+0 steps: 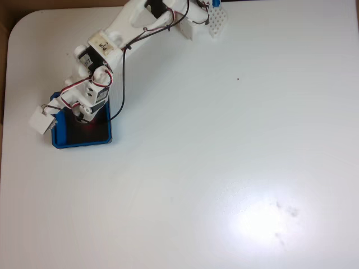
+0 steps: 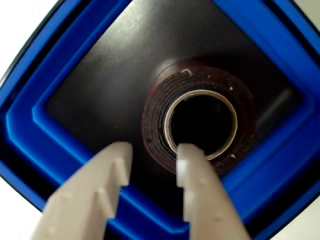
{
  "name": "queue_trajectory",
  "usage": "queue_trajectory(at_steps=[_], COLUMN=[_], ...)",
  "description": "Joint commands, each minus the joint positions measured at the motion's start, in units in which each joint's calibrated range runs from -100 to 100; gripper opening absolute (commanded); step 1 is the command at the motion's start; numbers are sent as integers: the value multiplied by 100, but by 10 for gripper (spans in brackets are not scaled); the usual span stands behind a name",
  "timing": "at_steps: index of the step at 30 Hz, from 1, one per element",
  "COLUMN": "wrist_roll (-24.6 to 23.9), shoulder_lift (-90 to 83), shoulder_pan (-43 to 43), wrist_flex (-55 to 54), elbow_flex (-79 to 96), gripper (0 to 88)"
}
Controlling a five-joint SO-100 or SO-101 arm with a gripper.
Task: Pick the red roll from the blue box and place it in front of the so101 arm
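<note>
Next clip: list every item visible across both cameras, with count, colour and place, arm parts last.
red roll: one, dark red ring with pale inner core, lying flat on the black floor of the tray in the wrist view.
blue box: one, blue rim with black floor, near the table's left edge in the fixed view, partly under the arm.
table: one, white, glare patch at lower right.
perforated block: one, white, at the table's top edge beside the arm's base.
so101 arm: one, white with black motors and red and black wires, reaching from the top edge down over the tray.
gripper: one, pale fingers, open; one finger over the roll's hole, the other outside the ring.
</note>
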Motion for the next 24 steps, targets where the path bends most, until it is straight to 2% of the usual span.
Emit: queue_trajectory(at_steps=[1, 8, 24], wrist_roll=[-39, -31, 31], shoulder_lift=[34, 301, 719], shoulder_pan=[210, 210, 141], wrist_flex=[47, 47, 38], elbow_flex=[-427, -418, -418], gripper=[157, 198, 198])
